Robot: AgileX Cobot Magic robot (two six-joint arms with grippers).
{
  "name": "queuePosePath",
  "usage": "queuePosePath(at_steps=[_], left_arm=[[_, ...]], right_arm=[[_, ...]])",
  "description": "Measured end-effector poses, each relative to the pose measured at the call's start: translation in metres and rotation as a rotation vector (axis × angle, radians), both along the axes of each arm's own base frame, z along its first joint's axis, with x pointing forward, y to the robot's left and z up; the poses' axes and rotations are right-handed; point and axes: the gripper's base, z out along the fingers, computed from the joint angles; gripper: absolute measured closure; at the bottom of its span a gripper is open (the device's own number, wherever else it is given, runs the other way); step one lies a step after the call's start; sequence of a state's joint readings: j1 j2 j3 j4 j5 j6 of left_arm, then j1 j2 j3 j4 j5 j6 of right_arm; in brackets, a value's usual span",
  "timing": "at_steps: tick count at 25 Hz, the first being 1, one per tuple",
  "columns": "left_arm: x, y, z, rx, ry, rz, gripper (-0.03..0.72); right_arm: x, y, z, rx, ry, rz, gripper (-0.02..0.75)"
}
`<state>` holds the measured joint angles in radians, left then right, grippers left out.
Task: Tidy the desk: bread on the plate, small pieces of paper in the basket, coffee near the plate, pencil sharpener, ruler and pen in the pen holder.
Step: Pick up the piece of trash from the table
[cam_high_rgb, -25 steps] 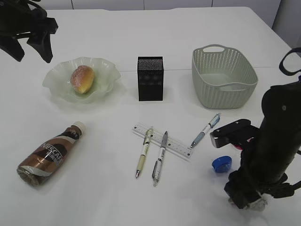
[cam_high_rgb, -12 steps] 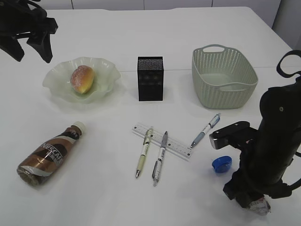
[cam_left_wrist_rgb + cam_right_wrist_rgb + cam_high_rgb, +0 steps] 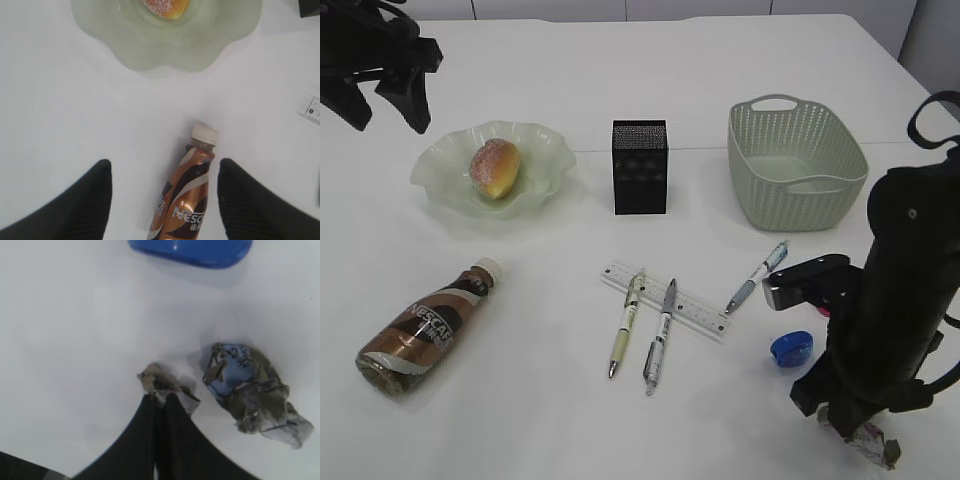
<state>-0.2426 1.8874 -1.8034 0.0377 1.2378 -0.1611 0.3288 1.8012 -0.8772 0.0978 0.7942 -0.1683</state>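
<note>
While your right gripper (image 3: 159, 399) pinches shut on a small paper scrap (image 3: 162, 385) low at the bench (image 3: 720, 80), a bigger crumpled wad (image 3: 252, 390) lies just beside it — the blue sharpener (image 3: 192, 250) beyond. Your left gripper (image 3: 162, 195) hangs open above the coffee bottle (image 3: 187, 192), which lies on its side near the plate (image 3: 165, 42) holding the bread (image 3: 165, 5).

Black arms (image 3: 895, 300); tapered, apparently matte tool fingers (image 3: 150, 440).
</note>
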Motion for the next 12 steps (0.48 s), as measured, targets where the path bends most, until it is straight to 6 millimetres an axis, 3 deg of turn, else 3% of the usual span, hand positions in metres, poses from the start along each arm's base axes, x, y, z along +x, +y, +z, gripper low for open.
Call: queuePosePath(at_steps=[12], left_arm=[[0.0,0.0,0.0,0.002,0.001,0.0,0.221]], right_arm=[[0.01,0.007,0.038,0.027,0.028,-0.073,0.724]])
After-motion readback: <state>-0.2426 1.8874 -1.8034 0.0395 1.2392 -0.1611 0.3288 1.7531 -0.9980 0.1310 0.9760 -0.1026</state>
